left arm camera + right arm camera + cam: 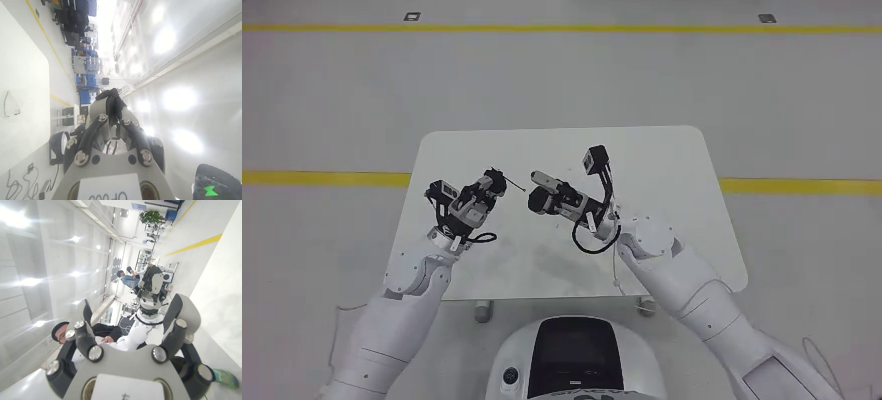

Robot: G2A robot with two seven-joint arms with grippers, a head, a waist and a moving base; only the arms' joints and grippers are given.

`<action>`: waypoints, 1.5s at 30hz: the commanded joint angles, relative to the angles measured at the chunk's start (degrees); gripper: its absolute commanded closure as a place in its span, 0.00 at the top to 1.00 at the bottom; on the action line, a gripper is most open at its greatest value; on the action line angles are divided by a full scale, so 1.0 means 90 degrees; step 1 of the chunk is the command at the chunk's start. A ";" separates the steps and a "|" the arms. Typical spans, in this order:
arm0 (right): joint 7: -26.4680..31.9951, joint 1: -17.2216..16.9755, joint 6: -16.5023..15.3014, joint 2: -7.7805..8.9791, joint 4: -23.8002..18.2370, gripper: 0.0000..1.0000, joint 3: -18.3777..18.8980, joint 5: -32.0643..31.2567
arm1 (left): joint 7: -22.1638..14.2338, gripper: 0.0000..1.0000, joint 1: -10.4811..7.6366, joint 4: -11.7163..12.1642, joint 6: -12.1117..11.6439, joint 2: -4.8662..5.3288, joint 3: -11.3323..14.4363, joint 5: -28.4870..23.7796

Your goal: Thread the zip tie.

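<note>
Fingers [98,111] of the left gripper [113,103] are closed on the black plastic zip tie [113,94]. A dark end of the tie stands just beyond the fingertips, and a strap runs back between the fingers toward the palm. In the top view, a thin black tail projects from these fingers toward the right gripper [536,190].

Right fingers [177,306] are spread wide and hold nothing. The left gripper lies straight ahead of them, near but apart. Both grippers are above the white, rounded-corner bench [662,180].

Step in hand, by judgement: alignment before threading. The tie is secured on one side only, and the free tail is not yet gripped. Whether the tail tip has entered the head of the tie cannot be told.

Next move calls for:
1. Bring the right fingers around the projecting tail.
2. Close them lightly, so the tail does not bend.
3. Guide the tip squarely into the head slot.
</note>
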 commanded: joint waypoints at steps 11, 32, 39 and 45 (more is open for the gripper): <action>-0.0319 -0.0068 0.0065 -0.0081 -0.0051 0.33 -0.0069 -0.0289 | 0.0104 0.00 0.0020 0.0011 0.0129 -0.0056 0.0052 -0.0227; -0.0286 -0.0095 0.0064 -0.0185 0.0040 0.09 -0.0045 -0.0477 | 0.0104 0.00 0.0020 0.0011 0.0129 -0.0056 0.0052 -0.0227; -0.0246 -0.0063 0.0171 -0.0211 0.0097 0.00 -0.0024 -0.0538 | 0.0104 0.00 0.0020 0.0011 0.0129 -0.0056 0.0052 -0.0227; -0.0213 -0.0074 0.0202 -0.0219 0.0123 0.00 0.0038 -0.0582 | 0.0104 0.00 0.0020 0.0011 0.0129 -0.0056 0.0052 -0.0227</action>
